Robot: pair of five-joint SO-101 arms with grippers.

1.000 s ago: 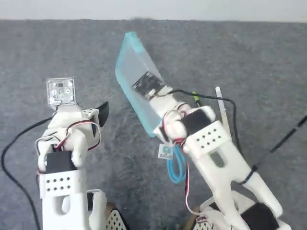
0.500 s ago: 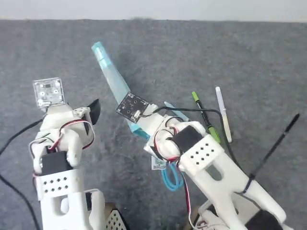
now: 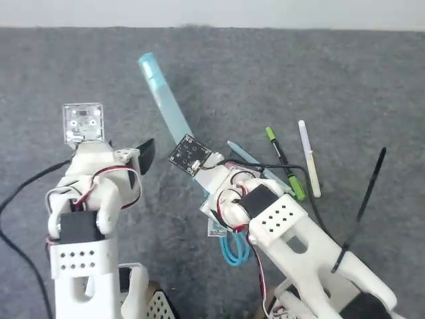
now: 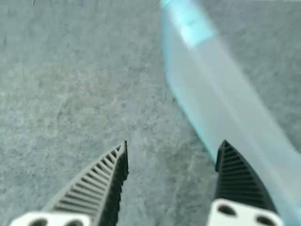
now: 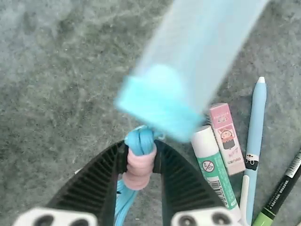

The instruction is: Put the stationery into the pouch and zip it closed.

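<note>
Right gripper [image 5: 140, 157] was closed tight on the pink pull [image 5: 139, 172] and blue cord [image 5: 141, 139] at the pouch's end. The pouch [image 3: 166, 103], translucent blue, was raised off the grey tabletop [image 3: 345, 80], running from that gripper toward 11 o'clock in the high view. Left gripper [image 4: 174, 146] stood wide open and empty at 9 o'clock of the pouch, one finger just beside the pouch's edge; whether they touched could not be told. The stationery lay on the tabletop outside the pouch, at 3 o'clock of the right gripper: glue stick [image 5: 214, 169], eraser [image 5: 227, 139], blue pen [image 5: 254, 141], green marker [image 3: 285, 166], white pen [image 3: 308, 159].
</note>
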